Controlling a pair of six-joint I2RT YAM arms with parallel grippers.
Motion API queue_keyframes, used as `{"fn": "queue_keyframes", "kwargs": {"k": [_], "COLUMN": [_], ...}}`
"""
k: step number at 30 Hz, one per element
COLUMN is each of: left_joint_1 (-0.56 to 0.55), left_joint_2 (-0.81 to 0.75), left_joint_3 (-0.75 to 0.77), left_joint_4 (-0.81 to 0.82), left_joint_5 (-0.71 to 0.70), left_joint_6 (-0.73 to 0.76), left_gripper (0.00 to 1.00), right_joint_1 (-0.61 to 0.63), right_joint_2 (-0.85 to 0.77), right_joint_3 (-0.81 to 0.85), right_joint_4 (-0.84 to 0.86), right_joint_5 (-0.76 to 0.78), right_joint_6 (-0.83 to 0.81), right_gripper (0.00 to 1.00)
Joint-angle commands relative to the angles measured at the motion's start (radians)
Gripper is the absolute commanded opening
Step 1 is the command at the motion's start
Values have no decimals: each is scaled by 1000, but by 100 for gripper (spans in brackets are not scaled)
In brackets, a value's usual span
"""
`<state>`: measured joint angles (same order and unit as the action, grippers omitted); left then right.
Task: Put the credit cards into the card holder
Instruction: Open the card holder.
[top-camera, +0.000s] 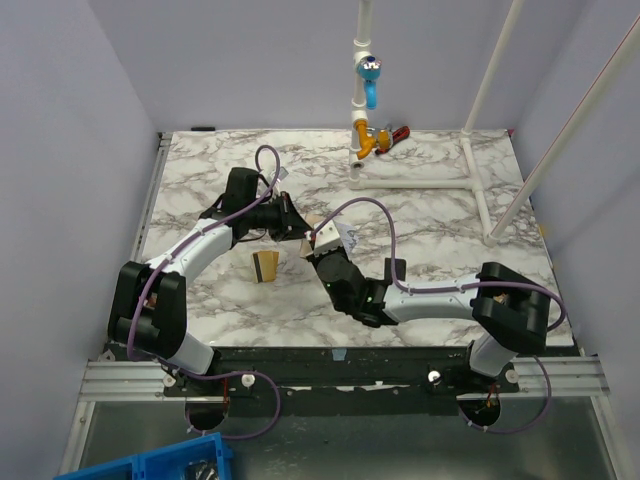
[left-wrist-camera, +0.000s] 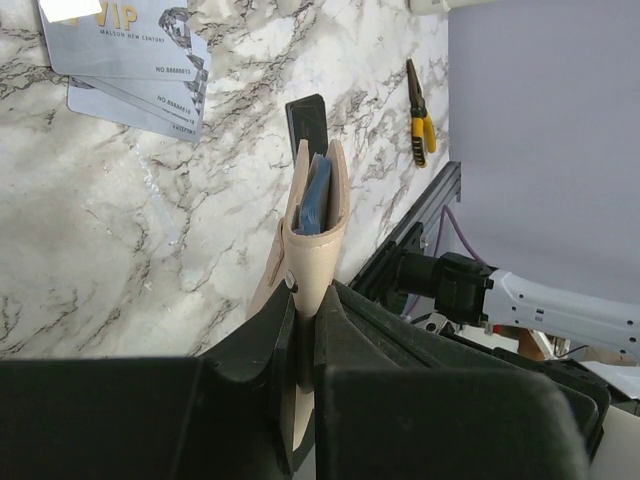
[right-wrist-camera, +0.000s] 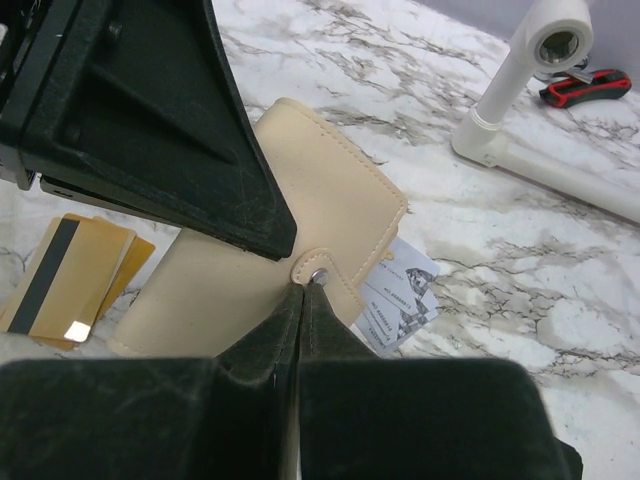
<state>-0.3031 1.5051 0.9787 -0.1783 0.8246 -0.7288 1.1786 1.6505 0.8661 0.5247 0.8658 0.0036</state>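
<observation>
this is looking like a robotics lab, a closed test cell rather than a home or shop. plain pale walls (top-camera: 70, 120) are boxing in a marble-patterned bench (top-camera: 450, 260) on three sides. the left arm (top-camera: 190, 255) and right arm (top-camera: 440, 300) are sitting bolted to an aluminium rail (top-camera: 330, 378) along the bench's near edge, trailing purple cables (top-camera: 375, 215). a white pipe frame (top-camera: 420, 182) is standing at the far edge with a red and black tool (top-camera: 398, 133) lying beside it. yellow-handled pliers (left-wrist-camera: 420, 125) are lying by a bench edge. blue bins (top-camera: 160, 465) are sitting below the near-left corner.
</observation>
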Motion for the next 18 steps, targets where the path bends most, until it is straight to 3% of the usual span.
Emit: {"fn": "queue_keyframes", "kwargs": {"k": [1, 18], "left_joint_1": [-19, -21], "left_joint_2": [-37, -82], "left_joint_3": [-21, -54], "left_joint_4": [-70, -58], "left_joint_5": [116, 96], "left_joint_6": [-18, -12], "left_gripper": [0, 0], "right_joint_1": [-22, -106], "right_joint_2": [28, -45], "right_joint_3": [29, 26], "right_joint_4": [92, -26], "right_joint_5": [119, 152], "right_joint_6": [-26, 182], "right_gripper": [1, 1]}}
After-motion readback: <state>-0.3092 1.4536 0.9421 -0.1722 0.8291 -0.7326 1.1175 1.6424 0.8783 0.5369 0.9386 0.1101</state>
